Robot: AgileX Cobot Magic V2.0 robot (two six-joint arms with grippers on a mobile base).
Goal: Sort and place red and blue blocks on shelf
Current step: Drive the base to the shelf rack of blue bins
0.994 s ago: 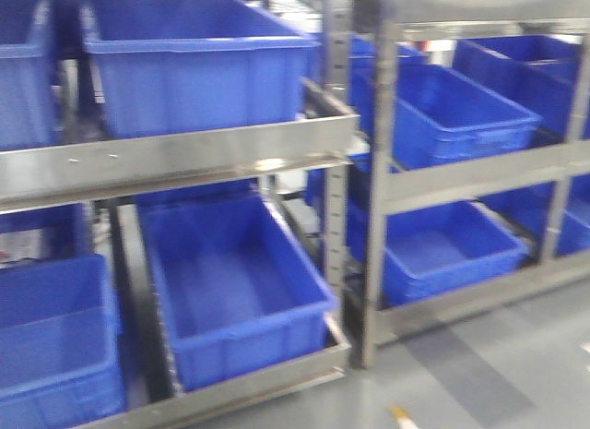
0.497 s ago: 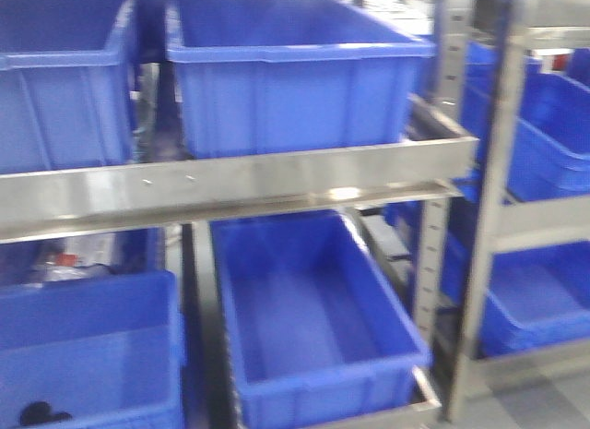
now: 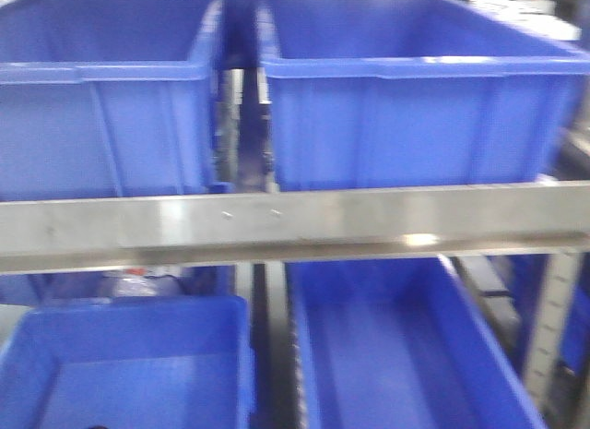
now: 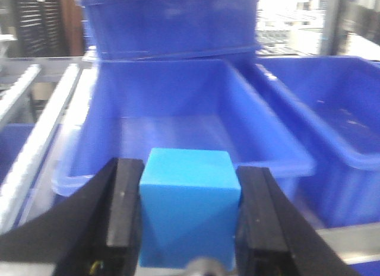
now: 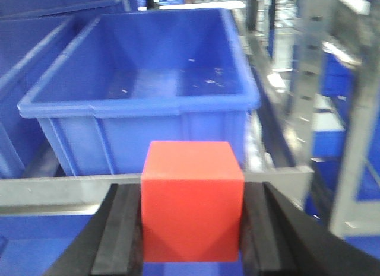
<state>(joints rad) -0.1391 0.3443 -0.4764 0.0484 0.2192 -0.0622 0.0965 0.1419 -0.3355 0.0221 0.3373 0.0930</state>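
On the upper level of the shelf (image 3: 295, 217), two large blue crates stand side by side just behind the front rail. A narrow gap parts the left crate (image 3: 101, 125) from the right crate (image 3: 415, 115), and two small screws (image 3: 228, 214) sit on the rail below that gap. Under the rail, two more open crates occupy the lower level, one at the left (image 3: 120, 374) and one at the right (image 3: 396, 355). The front view is soft, so the small items behind the lower left crate cannot be made out.

Neither block is on the shelf. The left gripper (image 4: 189, 222) has its black fingers (image 4: 124, 211) closed on the blue block (image 4: 189, 205), one pressed against each side face. An open crate (image 4: 178, 127) lies beyond the block, with another beside it (to the right in that view). The right gripper (image 5: 191, 225) clamps the red block (image 5: 191, 199) the same way between its own fingers (image 5: 122, 228). The block is held in front of the steel rail and an open blue crate (image 5: 142, 80) behind that rail.
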